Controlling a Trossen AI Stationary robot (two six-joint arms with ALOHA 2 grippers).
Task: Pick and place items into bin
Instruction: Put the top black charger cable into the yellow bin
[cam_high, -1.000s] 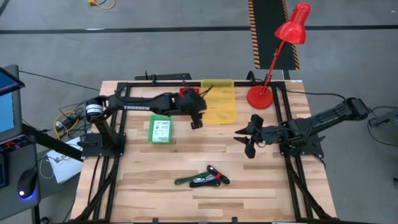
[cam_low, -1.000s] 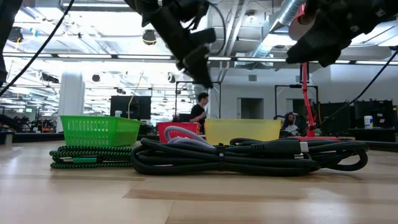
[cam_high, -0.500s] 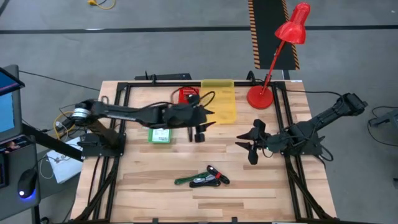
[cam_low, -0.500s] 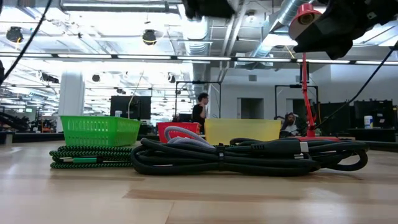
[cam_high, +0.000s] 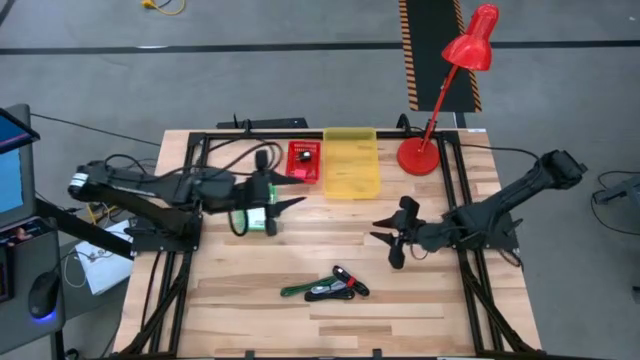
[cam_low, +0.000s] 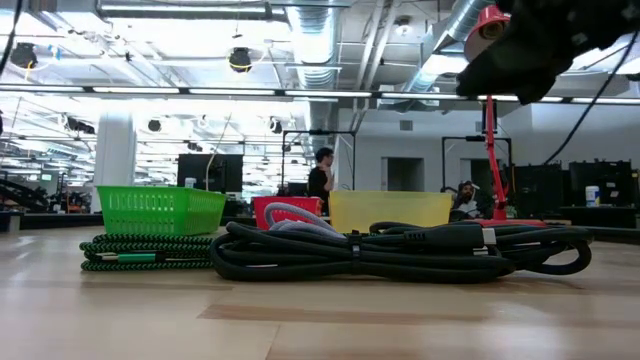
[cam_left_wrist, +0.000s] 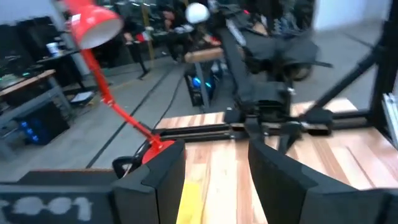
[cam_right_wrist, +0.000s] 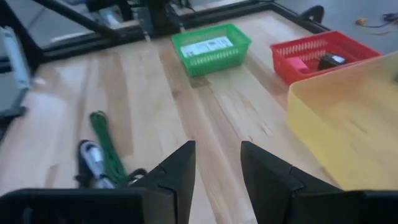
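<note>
— Green basket (cam_right_wrist: 211, 46) holds a white packet (cam_right_wrist: 207, 45); red basket (cam_right_wrist: 323, 55), pink piece and black block; yellow bin (cam_right_wrist: 348, 118) bare.
— Cables (cam_high: 325, 287)?
— On bench (cam_high: 250, 290); both jaws released, grasping nothing
</note>
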